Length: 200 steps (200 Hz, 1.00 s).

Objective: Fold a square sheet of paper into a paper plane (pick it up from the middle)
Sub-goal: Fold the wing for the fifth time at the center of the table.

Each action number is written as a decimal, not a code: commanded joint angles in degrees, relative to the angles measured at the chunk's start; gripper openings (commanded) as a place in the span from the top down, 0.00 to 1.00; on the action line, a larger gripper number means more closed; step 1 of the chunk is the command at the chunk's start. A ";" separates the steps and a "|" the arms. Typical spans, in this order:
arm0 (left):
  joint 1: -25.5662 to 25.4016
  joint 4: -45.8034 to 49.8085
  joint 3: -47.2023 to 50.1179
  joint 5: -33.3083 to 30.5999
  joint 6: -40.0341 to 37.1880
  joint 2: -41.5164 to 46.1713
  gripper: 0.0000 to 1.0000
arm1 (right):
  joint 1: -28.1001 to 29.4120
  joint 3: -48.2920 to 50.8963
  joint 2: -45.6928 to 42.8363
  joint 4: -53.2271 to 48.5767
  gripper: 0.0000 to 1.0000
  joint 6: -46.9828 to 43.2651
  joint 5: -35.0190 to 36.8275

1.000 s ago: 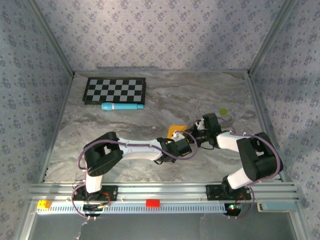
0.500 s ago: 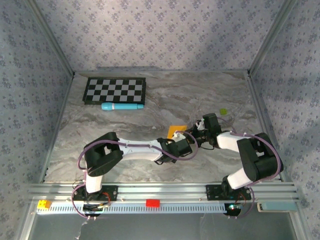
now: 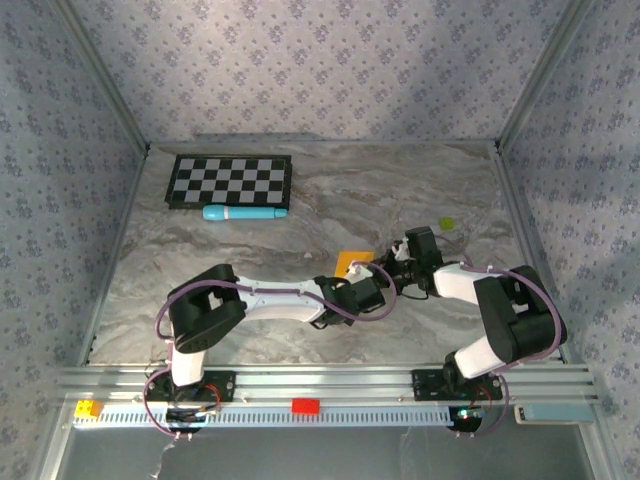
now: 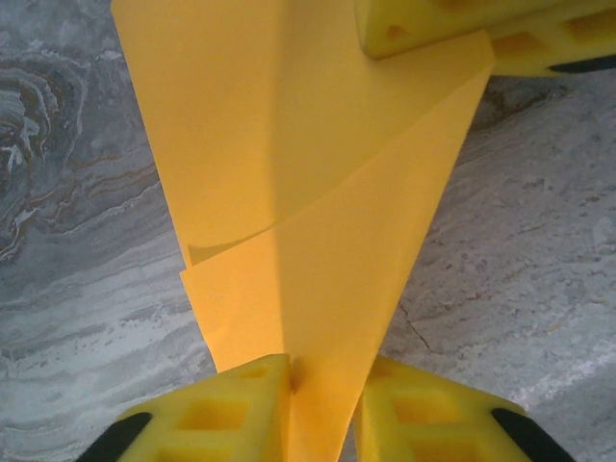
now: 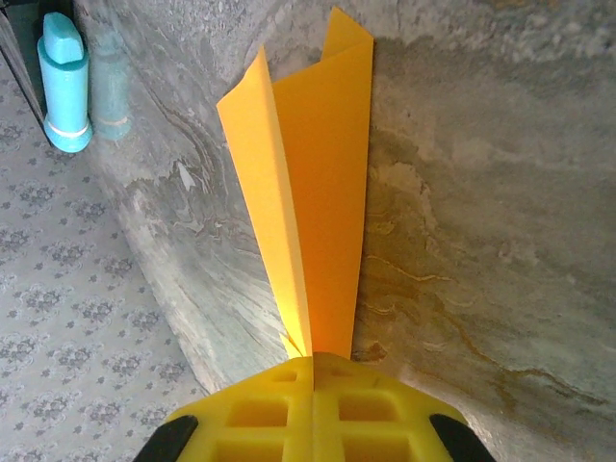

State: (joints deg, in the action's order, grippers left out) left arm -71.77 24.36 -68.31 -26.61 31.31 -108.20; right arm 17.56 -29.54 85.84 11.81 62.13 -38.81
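The orange paper (image 3: pixel 351 264) is held between both grippers, well to the right of the checkerboard (image 3: pixel 230 181) and nearer the arms' bases than it. One end is pinched by the left gripper (image 3: pixel 371 283), whose fingers (image 4: pixel 241 399) are closed to a narrow gap with the creased paper (image 4: pixel 308 192) running out between them. The opposite end is clamped by the right gripper (image 5: pixel 313 380), its fingers pressed together on the paper (image 5: pixel 322 192), whose flaps are spread apart. A blue tube (image 3: pixel 245 213) is seen just in front of the checkerboard.
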 commanded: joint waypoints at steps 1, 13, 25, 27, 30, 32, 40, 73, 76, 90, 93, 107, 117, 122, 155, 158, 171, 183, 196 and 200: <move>-0.39 -0.04 0.86 -0.77 -0.59 1.37 0.81 | 0.27 -0.25 -0.93 -1.70 0.98 -0.78 0.54; -0.43 -0.04 1.03 -0.89 -0.55 1.40 0.84 | 0.35 -0.26 -0.89 -1.71 0.98 -0.78 0.53; -0.40 -0.06 1.16 -0.86 -0.59 1.42 0.86 | 0.33 -0.26 -0.98 -1.71 0.98 -0.78 0.58; -0.41 0.02 1.17 -0.84 -0.58 1.42 0.86 | 0.36 -0.21 -0.97 -1.64 0.98 -0.78 0.62; -0.45 0.07 1.22 -0.86 -0.55 1.42 0.86 | 0.32 -0.22 -0.98 -1.62 0.97 -0.78 0.60; -0.38 0.07 1.25 -0.85 -0.55 1.42 0.86 | 0.36 -0.25 -0.95 -1.62 0.97 -0.78 0.58; -0.43 -0.01 1.25 -0.83 -0.46 1.33 0.86 | 0.37 -0.30 -1.01 -1.62 0.96 -0.78 0.66; -0.37 -0.35 1.52 -0.57 0.78 1.12 0.88 | 0.30 -0.62 -1.79 -2.98 0.88 -1.77 1.19; -0.41 -0.36 1.52 -0.55 0.90 1.00 0.89 | 0.24 -0.76 -2.05 -3.43 0.87 -2.01 1.38; -0.37 -0.50 1.59 -0.53 1.63 0.81 0.90 | 0.12 -1.13 -3.04 -6.16 0.84 -3.41 2.66; -0.38 -0.58 1.60 -0.39 1.78 0.76 0.91 | 0.06 -1.14 -3.28 -6.76 0.84 -3.71 2.90; -0.33 -1.11 2.10 0.07 2.40 0.76 0.92 | -0.16 -1.46 -4.27 -9.13 0.81 -5.01 4.06; -0.22 -1.48 2.32 0.43 2.93 0.71 0.92 | -0.58 -1.35 -4.80 -10.28 0.77 -5.45 4.50; -0.07 -1.68 2.46 0.64 3.19 0.71 0.93 | -0.81 -1.16 -5.18 -10.53 0.76 -5.61 4.66; 0.61 -3.90 4.17 2.58 5.20 1.15 0.93 | -1.31 -0.56 -7.98 -13.26 0.72 -6.73 6.62; 0.71 -4.04 4.30 2.71 5.37 1.22 0.93 | -1.36 -0.55 -8.26 -13.64 0.72 -6.87 6.86; 0.96 -4.87 5.05 3.24 5.92 1.46 0.93 | -1.64 -0.49 -9.32 -15.03 0.72 -7.53 7.55; 1.15 -5.24 5.29 3.73 6.56 1.42 0.94 | -1.73 -0.49 -10.08 -15.98 0.72 -7.89 7.98; 1.44 -5.95 5.89 4.39 7.25 1.52 0.94 | -1.88 -0.58 -10.52 -16.73 0.72 -8.22 8.29; 1.58 -6.40 6.21 4.81 7.51 1.59 0.94 | -1.84 -0.59 -10.59 -16.95 0.72 -8.29 8.39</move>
State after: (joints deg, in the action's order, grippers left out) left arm -71.00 19.70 -63.72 -24.45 36.36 -107.68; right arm 16.16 -29.63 76.62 -0.95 55.92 -32.34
